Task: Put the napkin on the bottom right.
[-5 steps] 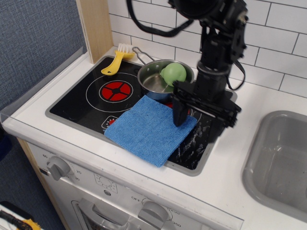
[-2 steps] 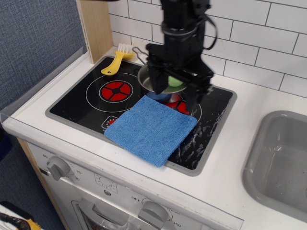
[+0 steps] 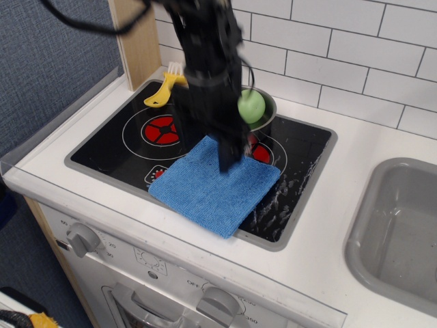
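The bright-blue napkin (image 3: 215,184) lies flat on the front middle of the black stove top (image 3: 116,147), its right corner near the front right burner area. My gripper (image 3: 205,145) hangs over the napkin's far edge, between the red left burner (image 3: 162,130) and the pan (image 3: 263,113). Its two dark fingers (image 3: 227,156) are spread apart and hold nothing. The arm hides part of the pan and the rear of the stove.
The small metal pan holds a green ball (image 3: 250,106) at the back of the stove. A yellow brush (image 3: 166,87) lies at the stove's far left corner. A grey sink (image 3: 403,225) is to the right. A wooden post (image 3: 136,41) and tiled wall stand behind.
My arm has swung left, from the right side of the stove to over its middle. The napkin has not moved.
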`<state>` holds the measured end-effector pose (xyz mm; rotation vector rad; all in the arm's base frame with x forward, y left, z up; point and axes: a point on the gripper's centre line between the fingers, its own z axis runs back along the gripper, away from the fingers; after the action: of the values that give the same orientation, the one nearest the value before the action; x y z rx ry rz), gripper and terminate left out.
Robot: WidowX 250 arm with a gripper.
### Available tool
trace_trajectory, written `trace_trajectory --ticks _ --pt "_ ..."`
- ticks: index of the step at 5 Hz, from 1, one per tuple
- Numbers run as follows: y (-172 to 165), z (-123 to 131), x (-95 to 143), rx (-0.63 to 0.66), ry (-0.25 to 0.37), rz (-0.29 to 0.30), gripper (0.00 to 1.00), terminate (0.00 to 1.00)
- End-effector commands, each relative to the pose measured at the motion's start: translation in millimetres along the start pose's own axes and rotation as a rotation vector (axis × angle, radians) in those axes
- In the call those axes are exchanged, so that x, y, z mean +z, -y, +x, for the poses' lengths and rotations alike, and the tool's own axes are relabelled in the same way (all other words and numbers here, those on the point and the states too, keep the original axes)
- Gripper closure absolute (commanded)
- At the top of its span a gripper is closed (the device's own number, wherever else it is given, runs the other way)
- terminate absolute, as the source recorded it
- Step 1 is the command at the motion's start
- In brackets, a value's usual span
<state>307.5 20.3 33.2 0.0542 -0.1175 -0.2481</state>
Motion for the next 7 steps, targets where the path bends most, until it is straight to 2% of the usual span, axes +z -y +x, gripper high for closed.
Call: trace_trajectory --ticks 1,3,4,6,7 --pt "13 6 -21 -0.032 -0.027 -0.058 0.0 0.0" --pt "63 9 -35 -0.05 -0.12 -0.101 0.0 0.0" --pt "87 10 -32 -0.026 -0.128 -0.096 0.0 0.0" --pt "89 7 -28 0.059 -0.154 -0.056 0.0 0.0" --pt "74 9 -11 0.097 -0.115 -0.017 0.0 0.0"
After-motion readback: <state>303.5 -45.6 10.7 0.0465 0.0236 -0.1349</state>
